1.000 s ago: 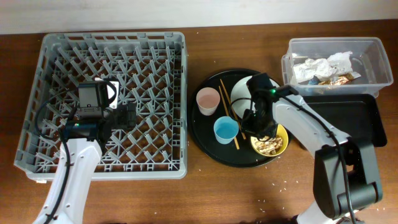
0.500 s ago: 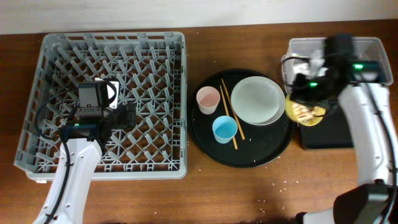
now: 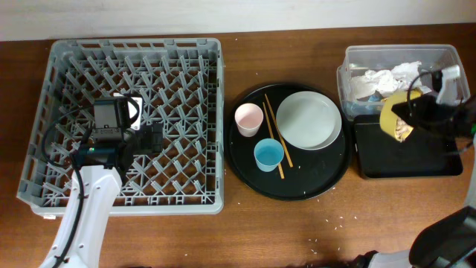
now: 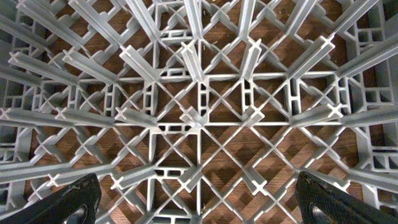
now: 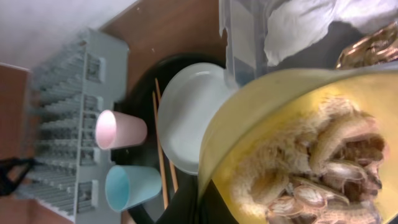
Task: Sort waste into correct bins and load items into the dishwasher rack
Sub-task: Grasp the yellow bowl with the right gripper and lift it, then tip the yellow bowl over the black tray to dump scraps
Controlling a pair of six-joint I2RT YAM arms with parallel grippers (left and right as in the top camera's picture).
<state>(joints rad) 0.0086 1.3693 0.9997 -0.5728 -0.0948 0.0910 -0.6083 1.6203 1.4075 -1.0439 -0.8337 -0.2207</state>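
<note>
One brown wooden table (image 3: pixel 297 238) bears the grey dishwasher rack (image 3: pixel 134 45); white wall (image 3: pixel 223 15) behind.

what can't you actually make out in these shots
Right fingers: right wrist view, hidden by the yellow bowl; overhead, a dark blur.
Anything lying in the black tray: overhead, too dark, partly under the bowl.
Wrapper: right wrist view, cut by the edge.
Left fingers: left wrist view, only tips at the bottom corners.

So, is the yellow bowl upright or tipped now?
Tipped. The round yellow bowl is turned on its side over the edge of the shallow black rectangular tray, and the beige crumbly food scraps are inside it.
</note>
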